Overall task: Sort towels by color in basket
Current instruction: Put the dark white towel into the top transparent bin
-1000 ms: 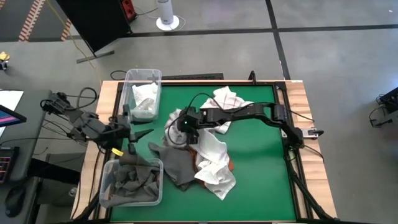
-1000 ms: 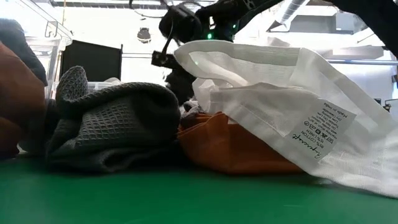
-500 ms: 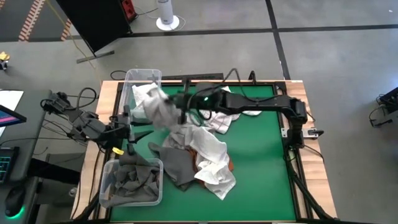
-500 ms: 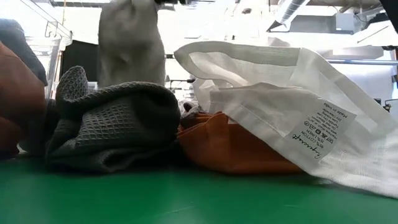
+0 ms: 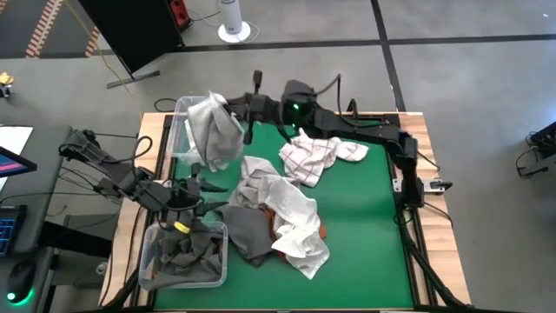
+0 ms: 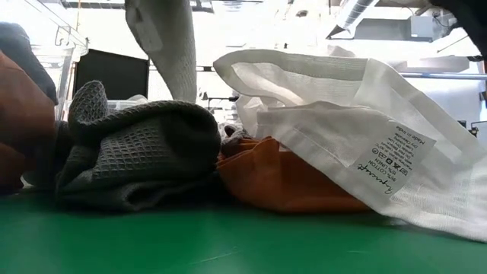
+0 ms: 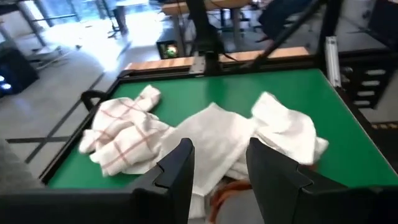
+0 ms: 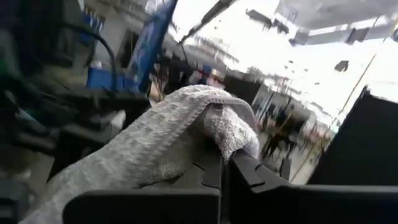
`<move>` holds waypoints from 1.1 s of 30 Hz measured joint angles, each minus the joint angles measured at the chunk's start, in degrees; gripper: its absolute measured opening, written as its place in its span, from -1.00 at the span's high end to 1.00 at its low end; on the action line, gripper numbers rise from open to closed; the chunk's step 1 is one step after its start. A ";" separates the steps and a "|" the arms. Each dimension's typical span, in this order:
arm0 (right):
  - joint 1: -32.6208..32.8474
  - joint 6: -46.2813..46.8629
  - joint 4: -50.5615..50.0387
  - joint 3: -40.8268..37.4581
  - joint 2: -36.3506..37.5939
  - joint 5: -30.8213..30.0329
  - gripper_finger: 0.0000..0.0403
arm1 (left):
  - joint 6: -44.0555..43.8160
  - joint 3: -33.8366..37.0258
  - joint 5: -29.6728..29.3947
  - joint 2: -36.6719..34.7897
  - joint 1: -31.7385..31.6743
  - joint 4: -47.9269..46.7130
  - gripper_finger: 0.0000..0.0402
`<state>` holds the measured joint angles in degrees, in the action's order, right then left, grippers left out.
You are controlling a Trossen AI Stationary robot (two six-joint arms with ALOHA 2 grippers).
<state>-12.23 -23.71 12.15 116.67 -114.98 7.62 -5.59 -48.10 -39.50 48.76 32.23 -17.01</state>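
Right claw (image 5: 233, 108) pressed together, pinching a light grey-white towel (image 5: 215, 130) at its top fold; the towel hangs free in the air above the far clear bin (image 5: 178, 122) at the desk's left edge. Right wrist view shows the cloth bunched over the closed fingers (image 8: 211, 168).

Left claw (image 5: 201, 187) partly spread, holding nothing, hovering over the green desk (image 5: 365, 226) between the two bins, just beside the near clear bin (image 5: 153, 250) with dark grey towels (image 5: 187, 252) in it.

Mid desk: pile of white towel (image 5: 291, 213), dark grey towel (image 5: 248, 230) and rust-orange towel (image 6: 281, 179) underneath, all touching. White checked towel (image 5: 314, 156) lies just beyond the pile, near the desk's far edge.
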 joint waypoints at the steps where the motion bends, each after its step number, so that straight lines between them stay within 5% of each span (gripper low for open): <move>1: -0.10 -0.07 -2.87 2.67 -1.18 0.03 0.88 | -0.11 0.00 -0.66 0.59 -0.25 0.83 0.32; 7: 0.19 -0.37 -13.54 18.28 -10.82 0.66 0.88 | 0.31 0.00 -3.77 0.91 -1.26 5.94 0.32; 14: -0.60 -3.46 -9.21 18.35 -13.55 0.85 0.88 | -0.26 0.00 -3.71 -2.36 0.16 3.79 0.32; 24: -2.37 7.28 -13.51 18.07 -13.74 5.38 0.87 | -4.08 -0.02 -6.23 -11.48 2.36 -5.65 0.32; 33: -2.91 8.90 -20.69 17.98 -13.26 7.54 0.87 | -4.95 -0.02 -19.03 -13.79 2.31 -5.66 0.32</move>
<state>-15.14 -14.81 -8.54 134.64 -128.24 15.15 -10.54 -48.12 -58.53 34.97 34.54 -22.67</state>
